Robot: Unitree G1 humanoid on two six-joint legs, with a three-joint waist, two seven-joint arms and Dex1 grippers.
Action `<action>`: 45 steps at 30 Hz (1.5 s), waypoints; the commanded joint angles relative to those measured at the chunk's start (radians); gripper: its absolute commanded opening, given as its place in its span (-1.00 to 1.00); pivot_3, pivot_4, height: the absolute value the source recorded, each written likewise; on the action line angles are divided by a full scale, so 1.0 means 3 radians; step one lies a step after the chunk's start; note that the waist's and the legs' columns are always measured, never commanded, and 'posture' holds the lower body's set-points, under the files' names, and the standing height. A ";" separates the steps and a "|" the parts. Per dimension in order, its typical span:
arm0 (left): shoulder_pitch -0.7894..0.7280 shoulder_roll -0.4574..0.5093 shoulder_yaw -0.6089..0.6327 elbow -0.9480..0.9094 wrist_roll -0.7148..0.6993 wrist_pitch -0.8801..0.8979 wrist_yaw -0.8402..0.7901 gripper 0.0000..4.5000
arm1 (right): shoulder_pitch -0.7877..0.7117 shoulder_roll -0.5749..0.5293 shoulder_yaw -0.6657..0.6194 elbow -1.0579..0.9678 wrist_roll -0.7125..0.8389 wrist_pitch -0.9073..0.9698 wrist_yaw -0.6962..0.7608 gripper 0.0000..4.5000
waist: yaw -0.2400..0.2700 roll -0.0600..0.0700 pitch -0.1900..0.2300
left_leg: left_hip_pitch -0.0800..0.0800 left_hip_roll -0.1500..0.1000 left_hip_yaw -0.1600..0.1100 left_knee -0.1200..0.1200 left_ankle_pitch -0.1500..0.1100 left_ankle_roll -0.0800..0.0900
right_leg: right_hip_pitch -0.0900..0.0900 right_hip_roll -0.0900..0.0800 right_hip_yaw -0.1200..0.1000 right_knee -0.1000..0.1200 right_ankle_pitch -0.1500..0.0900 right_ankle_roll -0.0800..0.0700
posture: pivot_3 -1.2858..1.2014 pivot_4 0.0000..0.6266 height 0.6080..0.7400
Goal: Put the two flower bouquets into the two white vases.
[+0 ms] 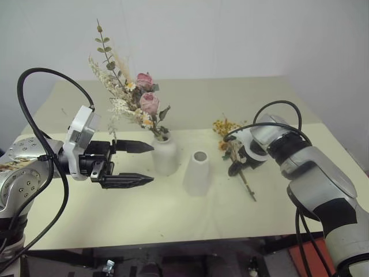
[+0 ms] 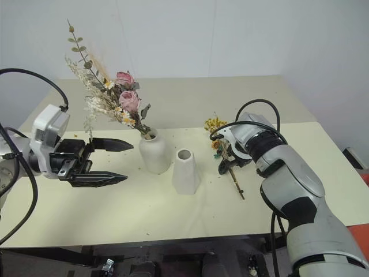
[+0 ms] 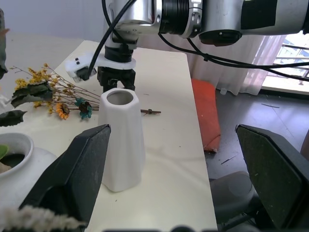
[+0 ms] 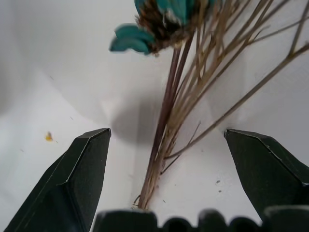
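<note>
- On the table [image 1: 86,219], the rose bouquet [image 1: 138,104] already stands in the rounded vase [image 1: 164,154], leaning toward the robot's left; the yellow bouquet [image 1: 226,131] lies flat to the robot's right, near the empty cone vase [image 1: 198,173].
- The right gripper [image 4: 164,159] hangs over the stems [image 4: 166,145] of the yellow bouquet, pointing steeply down with its jaws spread wide and holding nothing; the stems run between the two fingers.
- Risk: the stems are thin and splay apart, so a closing pinch may catch only a few, leaving the rest to drop or fan out on the lift.
- Risk: a hard squeeze or a push into the table could snap such dry stems.
- Risk: the cone vase has a narrow mouth and looks light; a splayed bunch arriving at a tilt could miss the opening or knock the vase over.
- The left gripper [image 1: 135,163] hovers spread and empty just beside the rounded vase; any swing toward it could knock the leaning roses or tip that vase.
</note>
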 commanded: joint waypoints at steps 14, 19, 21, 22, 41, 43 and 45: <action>-0.0039 -0.0006 0.0097 -0.0068 -0.0053 -0.0065 0.0026 1.00 | -0.0138 0.0052 -0.1209 0.0109 -0.0160 0.0141 -0.0872 -1.00 | 0.0011 0.0000 0.0000 | -0.0002 -0.0001 0.0000 0.0001 0.0000 0.0000 | 0.0000 -0.0001 0.0000 0.0000 0.0008 -0.0014 | 0.03 -0.52 1.00; -0.0096 -0.0027 0.0043 -0.0005 -0.0020 -0.0080 -0.0002 1.00 | 0.0162 -0.0073 -0.2440 -0.0722 0.0047 0.0111 -0.1601 -1.00 | 0.0019 0.0000 0.0000 | -0.0004 -0.0002 -0.0001 0.0001 0.0000 0.0000 | -0.0001 -0.0002 -0.0001 -0.0001 0.0010 -0.0016 | 0.03 -0.52 1.00; -0.0138 -0.0032 0.0018 0.0037 -0.0002 -0.0083 -0.0019 1.00 | 0.0437 -0.0070 -0.2885 -0.1345 0.0206 -0.0130 -0.1720 -1.00 | 0.0020 0.0000 0.0000 | -0.0003 -0.0001 -0.0001 0.0000 0.0000 0.0000 | 0.0001 -0.0002 -0.0002 -0.0002 0.0009 -0.0016 | 0.03 -0.52 1.00; -0.0163 -0.0035 0.0002 0.0058 0.0004 -0.0083 -0.0028 1.00 | 0.0572 -0.0017 -0.3121 -0.1653 0.0277 -0.0277 -0.1822 -1.00 | 0.0020 0.0000 0.0000 | -0.0003 -0.0001 -0.0002 0.0000 0.0000 0.0000 | 0.0003 -0.0002 -0.0003 -0.0005 0.0009 -0.0015 | 0.03 -0.52 1.00; -0.0553 -0.0030 -0.0308 0.0422 0.0221 -0.0073 -0.0276 1.00 | 0.1698 0.0557 -0.4008 -0.4107 0.2555 -0.1068 -0.1318 -1.00 | 0.0017 0.0002 0.0001 | 0.0001 0.0000 0.0000 0.0002 0.0000 0.0000 | 0.0004 -0.0001 0.0000 0.0001 0.0006 -0.0008 | 0.03 -0.52 1.00; -0.0563 -0.0038 -0.0312 0.0434 0.0237 -0.0079 -0.0287 1.00 | 0.1792 0.0524 -0.3901 -0.4222 0.2638 -0.1087 -0.1301 -1.00 | 0.0016 0.0002 0.0001 | 0.0001 0.0000 0.0000 0.0002 0.0000 0.0000 | 0.0005 -0.0001 0.0000 0.0001 0.0001 0.0000 | 0.03 -0.52 1.00; -0.0560 -0.0052 -0.0313 0.0426 0.0255 -0.0092 -0.0288 1.00 | 0.1855 0.0476 -0.3816 -0.4280 0.2726 -0.1082 -0.1295 -1.00 | 0.0017 0.0002 0.0001 | 0.0001 0.0000 0.0000 0.0002 0.0000 0.0000 | 0.0005 -0.0001 0.0000 0.0002 0.0001 0.0000 | 0.03 -0.52 1.00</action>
